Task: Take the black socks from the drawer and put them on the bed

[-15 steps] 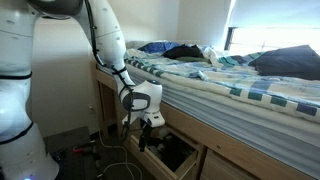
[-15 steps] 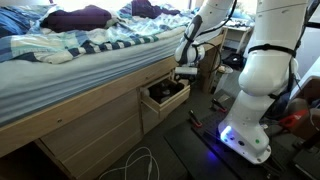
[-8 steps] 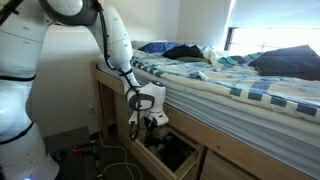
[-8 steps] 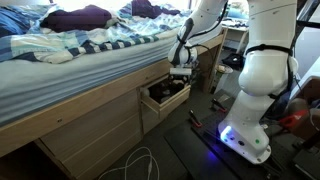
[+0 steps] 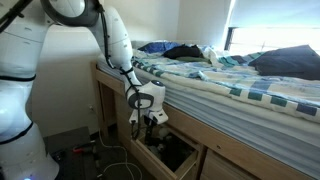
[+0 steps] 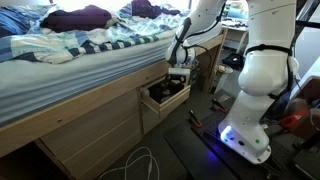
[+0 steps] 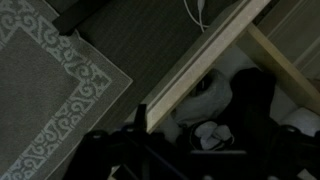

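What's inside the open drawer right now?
In the wrist view, the drawer holds pale crumpled fabric and, beside it, what may be the black socks. The gripper blocks the nearer part; the interior is dim.

Pale-wood drawer (image 6: 158,108) pulled open, pincer (image 6: 178,81) just above it, striped bed (image 6: 80,52) overhead

The pulled-out drawer (image 6: 160,111) stands open at the top, leaving clear room to reach down from above, while the bed (image 6: 80,62) closes off the back with its wooden rail and mattress edge, and clothes (image 7: 212,98) crowd the inside.
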Available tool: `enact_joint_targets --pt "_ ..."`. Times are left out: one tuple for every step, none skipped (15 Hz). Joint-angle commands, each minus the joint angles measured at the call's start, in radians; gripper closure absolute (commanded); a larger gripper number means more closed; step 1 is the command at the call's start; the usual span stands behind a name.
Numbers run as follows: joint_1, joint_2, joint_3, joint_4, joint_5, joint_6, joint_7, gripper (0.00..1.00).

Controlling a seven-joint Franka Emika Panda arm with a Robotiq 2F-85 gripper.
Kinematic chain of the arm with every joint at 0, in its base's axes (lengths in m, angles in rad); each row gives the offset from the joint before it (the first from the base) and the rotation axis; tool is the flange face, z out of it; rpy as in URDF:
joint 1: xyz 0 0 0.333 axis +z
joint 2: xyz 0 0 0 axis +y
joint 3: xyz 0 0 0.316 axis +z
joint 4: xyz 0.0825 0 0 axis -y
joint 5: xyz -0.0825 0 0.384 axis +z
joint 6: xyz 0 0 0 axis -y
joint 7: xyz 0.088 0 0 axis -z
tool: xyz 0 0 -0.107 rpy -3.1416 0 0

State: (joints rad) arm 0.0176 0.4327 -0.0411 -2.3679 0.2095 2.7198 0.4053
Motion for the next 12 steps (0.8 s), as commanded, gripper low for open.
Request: enact_joint_targets --pt "-0.054 0.016 0.059 0.02 0.042 0.037 -0.163 0.0" --pt "-0.063 0.019 0.065 0.023 0.029 0.047 -0.215 0.0" --pt "-0.069 0.019 0.067 0.024 0.019 0.049 -0.249 0.0" --pt "-0.079 0.017 0.069 0.022 0.007 0.051 -0.297 0.0" --pt "-0.096 0.017 0.078 0.018 0.006 0.056 -0.35 0.0" --pt "-0.123 0.019 0.099 0.017 0.021 0.058 -0.412 0.0" --pt "-0.142 0.025 0.11 0.018 0.032 0.051 -0.45 0.0" --pt "-0.169 0.035 0.131 0.021 0.048 0.048 -0.495 0.0" --pt "-0.19 0.045 0.147 0.024 0.057 0.045 -0.53 0.0" --pt "-0.208 0.06 0.162 0.031 0.068 0.044 -0.556 0.0" --pt "-0.223 0.074 0.172 0.036 0.076 0.043 -0.574 0.0" --pt "-0.235 0.092 0.181 0.047 0.088 0.048 -0.583 0.0"
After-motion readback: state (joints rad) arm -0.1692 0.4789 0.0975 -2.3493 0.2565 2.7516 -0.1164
